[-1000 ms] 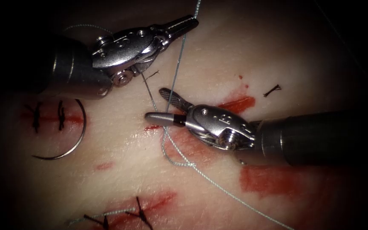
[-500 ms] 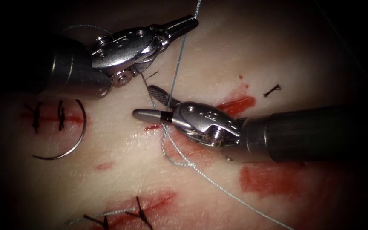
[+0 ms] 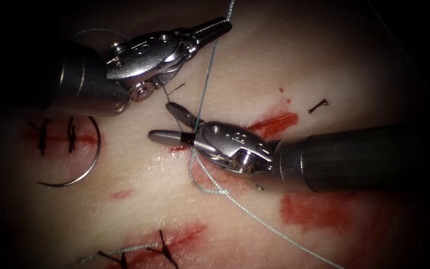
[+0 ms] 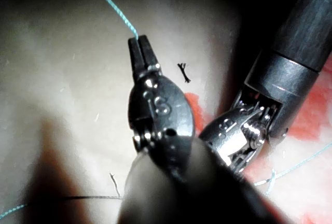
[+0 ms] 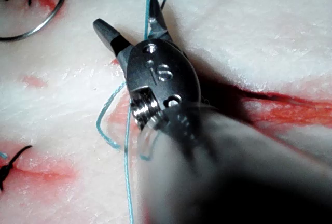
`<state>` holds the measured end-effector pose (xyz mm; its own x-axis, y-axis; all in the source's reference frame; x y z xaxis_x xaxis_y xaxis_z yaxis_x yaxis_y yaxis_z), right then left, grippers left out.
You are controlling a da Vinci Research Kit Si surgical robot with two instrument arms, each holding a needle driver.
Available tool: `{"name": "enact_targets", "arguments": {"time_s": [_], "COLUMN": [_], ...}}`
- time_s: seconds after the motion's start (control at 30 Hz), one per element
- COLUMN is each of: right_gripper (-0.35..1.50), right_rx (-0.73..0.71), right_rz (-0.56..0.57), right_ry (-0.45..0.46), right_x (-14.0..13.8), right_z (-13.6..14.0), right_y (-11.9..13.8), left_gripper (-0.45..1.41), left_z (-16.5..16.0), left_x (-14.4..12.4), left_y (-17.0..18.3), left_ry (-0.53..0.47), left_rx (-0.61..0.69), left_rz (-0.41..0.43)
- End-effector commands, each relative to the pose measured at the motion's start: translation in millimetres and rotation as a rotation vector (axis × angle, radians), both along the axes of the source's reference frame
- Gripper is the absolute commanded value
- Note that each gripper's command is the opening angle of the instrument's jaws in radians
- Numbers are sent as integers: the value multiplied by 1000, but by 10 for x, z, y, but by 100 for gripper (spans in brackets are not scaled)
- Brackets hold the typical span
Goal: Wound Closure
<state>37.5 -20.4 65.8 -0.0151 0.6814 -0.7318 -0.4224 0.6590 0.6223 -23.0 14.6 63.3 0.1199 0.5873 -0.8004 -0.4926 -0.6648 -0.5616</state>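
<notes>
Steel right tool (image 3: 167, 122) shifted left, gaping

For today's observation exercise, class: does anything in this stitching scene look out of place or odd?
Yes: the needle lies loose on the tissue, left of the cut, held by neither tool. The left end effector is shut on the thread; the right end effector is open around it. Red fluid is smeared about.

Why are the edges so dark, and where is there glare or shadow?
Endoscope view: light pools on mid tissue, edges fall dark; metal glints on the left tool, shut on thread, and the open right tool, holding nothing; the needle lies loose on the tissue, left of the cut. Left wrist view: a shadow crosses the tissue.
</notes>
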Motion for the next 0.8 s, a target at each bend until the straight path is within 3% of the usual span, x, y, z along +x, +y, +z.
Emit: {"name": "enact_targets", "arguments": {"time_s": [0.03,0.33,0.4,0.43,0.47,0.5,0.6,0.63,0.8], "right_gripper": [123,113,62,62,27,12,5,-33,-35], "right_rx": [-1,2,-1,-1,-2,-5,-6,-6,-7], "right_rz": [2,7,8,8,9,11,12,12,4], "right_ry": [5,14,23,23,26,34,36,37,39], "right_x": [8,5,3,3,3,2,2,2,1], "right_z": [2,-3,-3,-3,-3,-4,-4,-4,-2], "right_y": [-1,2,2,2,2,2,2,1,0], "left_gripper": [-45,-45,-45,-45,-45,-45,-45,-45,-45], "left_z": [5,5,5,5,5,5,5,5,5], "left_x": [-5,-4,-4,-4,-4,-4,-4,-4,-4], "left_y": [-1,-2,-2,-2,-2,-3,-3,-3,-3], "left_ry": [-1,-2,-6,-6,-5,-5,-5,-5,-5], "left_rx": [-1,-1,9,9,10,9,9,9,9], "left_rz": [1,3,-1,-1,-4,-4,-3,-3,-3]}}
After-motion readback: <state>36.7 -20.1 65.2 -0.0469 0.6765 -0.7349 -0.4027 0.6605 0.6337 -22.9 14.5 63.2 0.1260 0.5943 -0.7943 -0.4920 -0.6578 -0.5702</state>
